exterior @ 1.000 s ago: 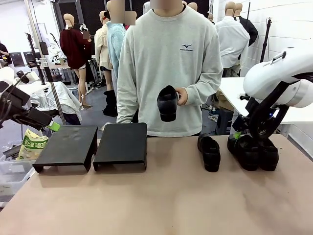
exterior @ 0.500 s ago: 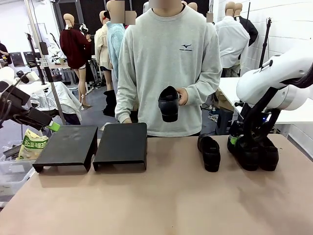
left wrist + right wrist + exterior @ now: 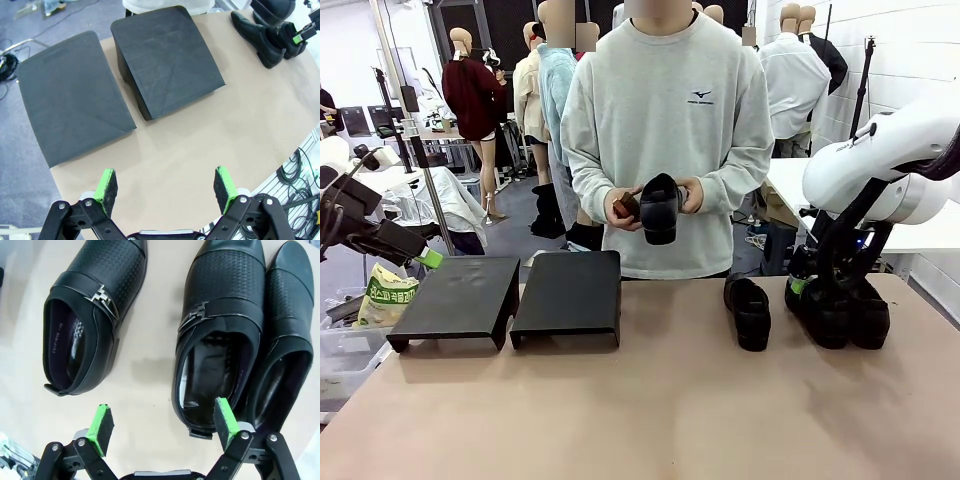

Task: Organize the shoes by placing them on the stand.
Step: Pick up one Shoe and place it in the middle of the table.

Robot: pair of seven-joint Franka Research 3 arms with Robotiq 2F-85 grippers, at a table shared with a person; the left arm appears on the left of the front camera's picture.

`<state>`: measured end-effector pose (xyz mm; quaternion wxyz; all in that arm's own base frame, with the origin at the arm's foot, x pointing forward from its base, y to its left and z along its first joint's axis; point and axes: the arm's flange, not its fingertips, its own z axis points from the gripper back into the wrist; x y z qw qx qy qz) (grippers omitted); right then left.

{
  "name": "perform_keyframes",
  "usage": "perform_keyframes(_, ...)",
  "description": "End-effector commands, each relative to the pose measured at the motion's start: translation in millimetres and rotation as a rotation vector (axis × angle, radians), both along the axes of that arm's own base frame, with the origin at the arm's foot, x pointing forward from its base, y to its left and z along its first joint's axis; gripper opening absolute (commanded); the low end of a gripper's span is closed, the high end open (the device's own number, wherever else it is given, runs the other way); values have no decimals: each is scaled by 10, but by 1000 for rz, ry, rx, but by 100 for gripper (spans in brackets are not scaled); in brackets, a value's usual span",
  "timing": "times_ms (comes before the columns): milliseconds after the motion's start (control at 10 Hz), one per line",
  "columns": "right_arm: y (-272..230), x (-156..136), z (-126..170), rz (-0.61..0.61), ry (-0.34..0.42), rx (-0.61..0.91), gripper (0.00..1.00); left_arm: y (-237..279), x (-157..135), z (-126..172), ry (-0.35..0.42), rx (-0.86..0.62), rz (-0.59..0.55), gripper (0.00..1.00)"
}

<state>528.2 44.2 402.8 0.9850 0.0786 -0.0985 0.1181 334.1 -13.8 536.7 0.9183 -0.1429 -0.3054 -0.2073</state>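
Tan bench (image 3: 670, 400): three shoes (image 3: 820, 312) far right, fourth shoe (image 3: 660, 208) held by person (image 3: 670, 100), stands (image 3: 568, 292) left. Right tool (image 3: 162, 416), nearer, released, hovers over middle shoe (image 3: 220, 330) heel; its long axis crosses the jaw line. Left tool (image 3: 165, 182) released, empty.

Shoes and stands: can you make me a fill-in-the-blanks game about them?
The shoe up in the air is held by the ____.
Shoes standing on the table number ____.
The right gripper over them is ____.
The stands carry ____ shoes.
Missing words: person; three; open; no.
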Motion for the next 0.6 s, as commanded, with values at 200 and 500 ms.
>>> perform_keyframes(200, 168, 204, -142, -39, 26, -124, 100, 24, 2, -3, -1, 1, 0, 100)
perform_keyframes(500, 190, 252, -302, -67, 43, -134, 100, 24, 2, -3, -1, 1, 0, 100)
